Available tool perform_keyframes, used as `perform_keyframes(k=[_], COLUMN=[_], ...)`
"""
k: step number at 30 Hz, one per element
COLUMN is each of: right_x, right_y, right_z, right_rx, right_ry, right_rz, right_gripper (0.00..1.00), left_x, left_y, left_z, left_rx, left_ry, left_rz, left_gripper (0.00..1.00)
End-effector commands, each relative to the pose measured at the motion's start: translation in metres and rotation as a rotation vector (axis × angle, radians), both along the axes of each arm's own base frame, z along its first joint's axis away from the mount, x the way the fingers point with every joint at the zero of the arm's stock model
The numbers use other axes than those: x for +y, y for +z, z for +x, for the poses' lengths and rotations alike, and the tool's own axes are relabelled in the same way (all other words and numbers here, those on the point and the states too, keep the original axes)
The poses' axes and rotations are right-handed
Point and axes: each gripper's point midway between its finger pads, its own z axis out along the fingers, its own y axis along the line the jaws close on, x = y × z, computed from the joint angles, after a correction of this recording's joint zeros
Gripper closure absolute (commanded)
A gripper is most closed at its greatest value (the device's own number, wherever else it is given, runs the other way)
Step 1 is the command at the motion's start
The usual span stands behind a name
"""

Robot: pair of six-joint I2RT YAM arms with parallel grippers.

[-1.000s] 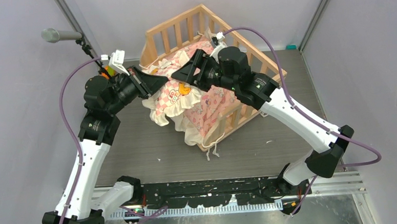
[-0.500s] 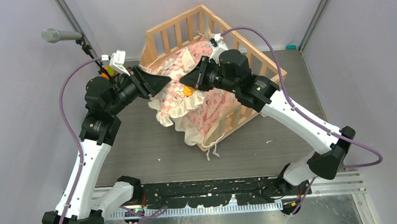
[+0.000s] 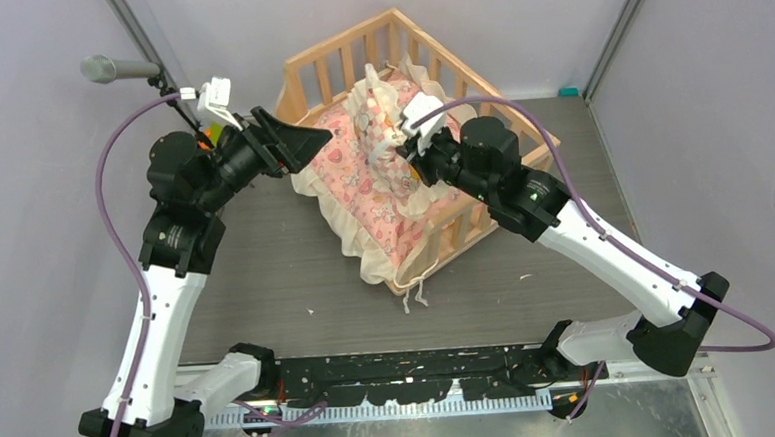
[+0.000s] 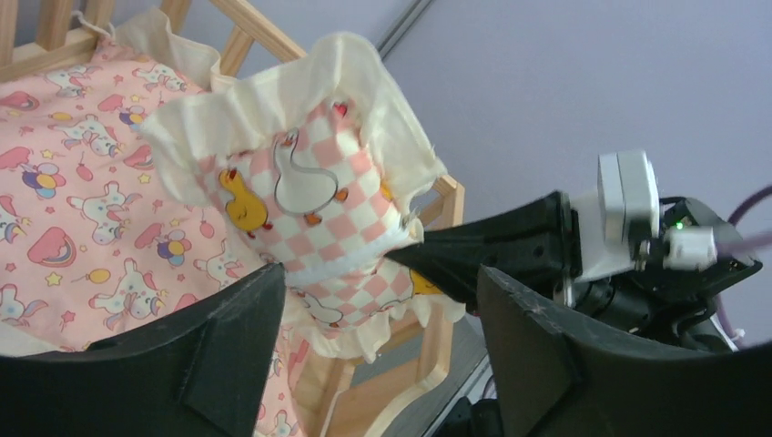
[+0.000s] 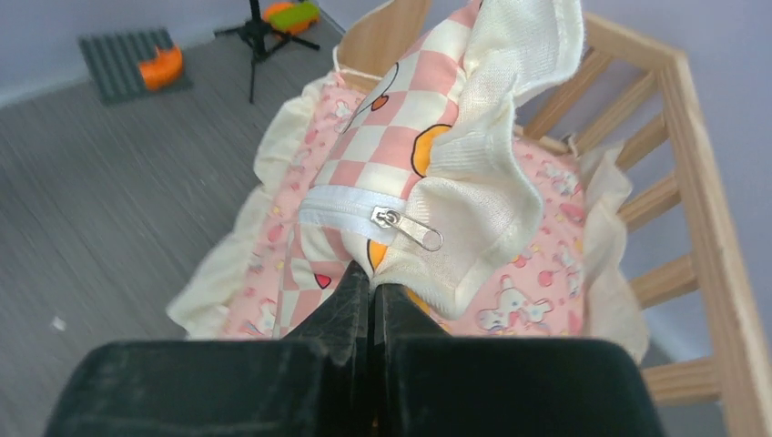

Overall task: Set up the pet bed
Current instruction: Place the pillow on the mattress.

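As seen from above: pet bed (image 3: 339,46) at far centre of table (image 3: 266,275), pink cushion (image 3: 362,195) inside, frill spilling over the near rail. Clamped on small frilled pillow (image 3: 378,104): right gripper (image 3: 402,146), holding it up above the cushion. Spread wide and empty: left gripper (image 3: 309,140), just left of the bed. From left wrist: checked pillow beyond the parted jaws, right gripper at its lower edge. From right wrist: fingers pinched tight on pillow frill beside zipper (image 5: 405,228).

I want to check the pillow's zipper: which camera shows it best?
Right wrist: the zipper is close up, pull tab plain, just above the shut right fingers pinching the pillow. The left wrist view shows only its white tape; in the top view the pillow is too small to tell.
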Motion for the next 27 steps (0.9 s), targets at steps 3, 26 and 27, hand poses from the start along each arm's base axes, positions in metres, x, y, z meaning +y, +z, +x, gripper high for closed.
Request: perform_keyframes(k=[3, 26, 27], right_x=[0.004, -0.019, -0.019], right_y=[0.014, 0.030, 0.031], right_z=[-0.015, -0.034, -0.039], right_rx=[-0.569, -1.184, -1.192], right_ry=[0.302, 0.223, 0.224], right_rz=[-0.434, -1.116, -1.113], right_gripper=[1.00, 1.00, 1.00], left_x=[-0.013, -0.034, -0.035], left_y=[0.006, -0.036, -0.035], left_z=[0.007, 0.011, 0.014], left_rx=[0.047, 0.335, 0.347], left_ry=[-0.073, -0.220, -0.222], left_rz=[0.010, -0.119, -0.168], left_gripper=[0.07, 0.00, 0.00])
